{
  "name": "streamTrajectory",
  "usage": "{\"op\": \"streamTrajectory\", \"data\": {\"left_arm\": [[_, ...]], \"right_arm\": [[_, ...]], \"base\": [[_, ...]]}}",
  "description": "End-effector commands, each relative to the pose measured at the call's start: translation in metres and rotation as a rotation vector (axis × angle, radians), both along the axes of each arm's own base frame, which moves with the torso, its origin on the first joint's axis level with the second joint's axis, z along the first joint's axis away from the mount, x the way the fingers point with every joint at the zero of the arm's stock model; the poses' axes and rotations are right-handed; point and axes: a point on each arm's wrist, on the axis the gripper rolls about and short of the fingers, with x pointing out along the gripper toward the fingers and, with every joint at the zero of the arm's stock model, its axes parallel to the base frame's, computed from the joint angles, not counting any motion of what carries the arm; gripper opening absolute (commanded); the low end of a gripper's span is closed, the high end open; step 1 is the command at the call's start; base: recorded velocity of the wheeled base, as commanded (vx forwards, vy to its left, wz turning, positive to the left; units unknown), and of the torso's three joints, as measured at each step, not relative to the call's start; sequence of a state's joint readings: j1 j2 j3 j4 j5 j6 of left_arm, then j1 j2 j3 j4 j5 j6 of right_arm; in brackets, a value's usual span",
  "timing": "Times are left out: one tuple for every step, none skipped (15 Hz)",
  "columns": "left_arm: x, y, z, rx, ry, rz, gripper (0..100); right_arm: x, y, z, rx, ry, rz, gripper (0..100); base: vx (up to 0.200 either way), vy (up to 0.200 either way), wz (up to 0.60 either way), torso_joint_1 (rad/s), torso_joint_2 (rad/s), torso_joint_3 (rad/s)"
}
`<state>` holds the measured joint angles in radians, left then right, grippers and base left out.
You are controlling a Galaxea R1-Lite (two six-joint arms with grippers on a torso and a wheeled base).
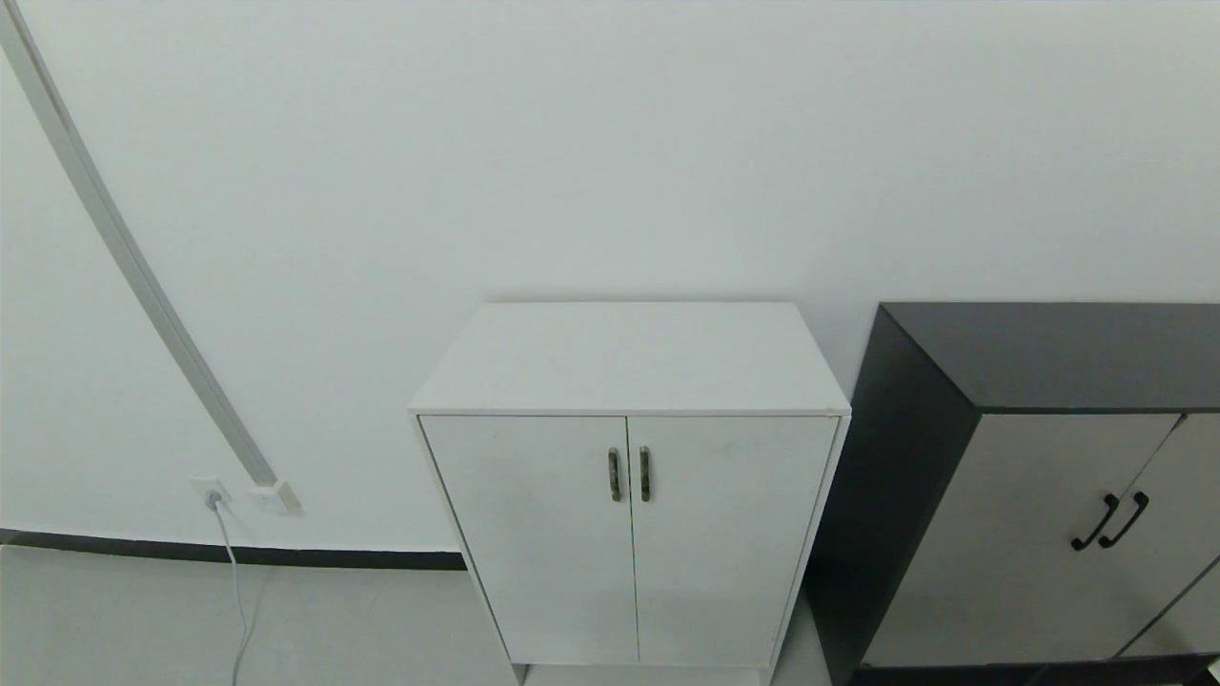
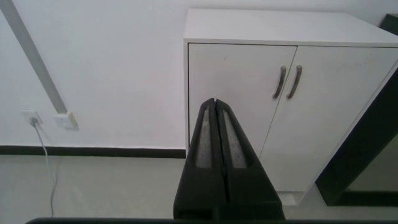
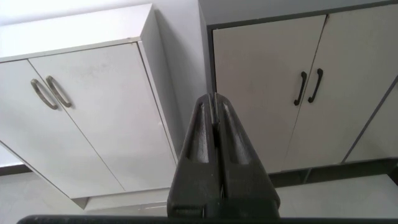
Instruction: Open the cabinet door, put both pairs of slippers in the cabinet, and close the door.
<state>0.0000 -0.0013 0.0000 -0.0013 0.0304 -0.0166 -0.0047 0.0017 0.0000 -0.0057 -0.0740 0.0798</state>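
Standing upright, white cabinet point(image 1: 629, 367) w/ doors point(image 1: 729, 538) shut, handles point(image 1: 615, 474) vertical.

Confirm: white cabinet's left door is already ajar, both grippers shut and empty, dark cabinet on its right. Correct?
Not ajar. The white cabinet is fully closed, its two handles side by side at the centre seam, as the head view shows. The rest stands: left gripper and right gripper are shut and empty, and the dark cabinet is on its right.
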Motion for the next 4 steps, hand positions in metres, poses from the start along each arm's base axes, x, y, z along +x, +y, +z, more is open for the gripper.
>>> {"op": "streamTrajectory", "data": {"left_arm": [[0.0001,0.0000,0.0001,0.000,0.001,0.000,0],[0.0001,0.0000,0.0001,0.000,0.001,0.000,0],[0.0001,0.0000,0.0001,0.000,0.001,0.000,0],[0.0001,0.0000,0.0001,0.000,0.001,0.000,0]], "right_arm": [[0.0001,0.0000,0.0001,0.000,0.001,0.000,0],[0.0001,0.0000,0.0001,0.000,0.001,0.000,0],[0.0001,0.0000,0.0001,0.000,0.001,0.000,0],[0.0001,0.0000,0.0001,0.000,0.001,0.000,0]], "base": [[0.000,0.000,0.00,0.000,0.00,0.000],[0.000,0.000,0.00,0.000,0.00,0.000],[0.000,0.000,0.00,0.000,0.00,0.000],[0.000,0.000,0.00,0.000,0.00,0.000]]}}
